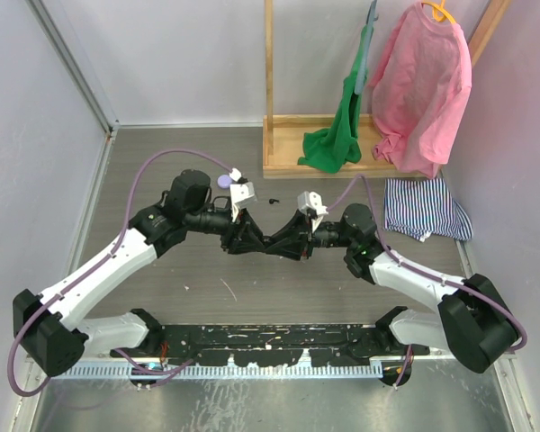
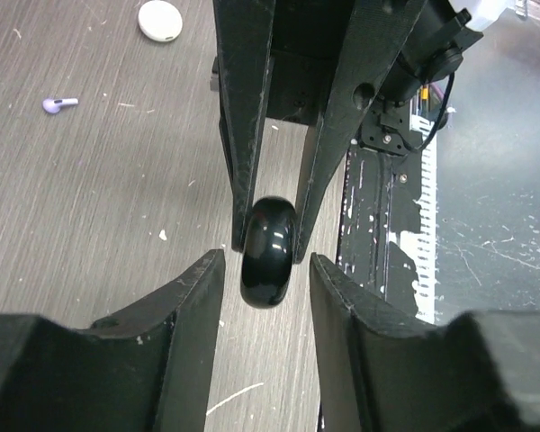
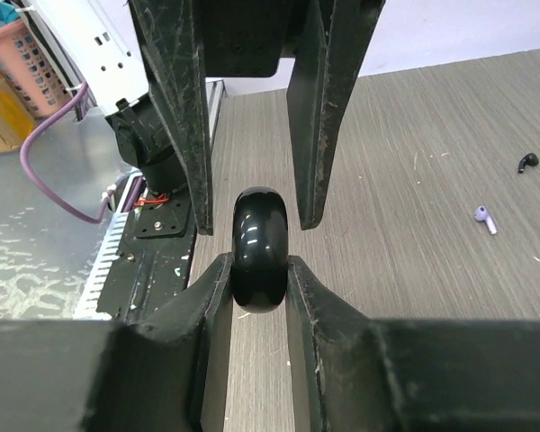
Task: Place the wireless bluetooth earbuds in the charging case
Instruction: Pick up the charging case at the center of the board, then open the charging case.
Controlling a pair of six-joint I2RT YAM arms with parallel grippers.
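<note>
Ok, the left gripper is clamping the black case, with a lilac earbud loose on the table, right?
No: the right gripper clamps the black case, as the right wrist view shows; the left gripper stands clear. The lilac earbud does lie loose on the table.

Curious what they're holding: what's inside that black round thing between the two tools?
Its inside is hidden: the black case, clamped in the right tool, shows only its glossy shell edge-on. A lilac earbud and a black earbud lie outside, on the table.
</note>
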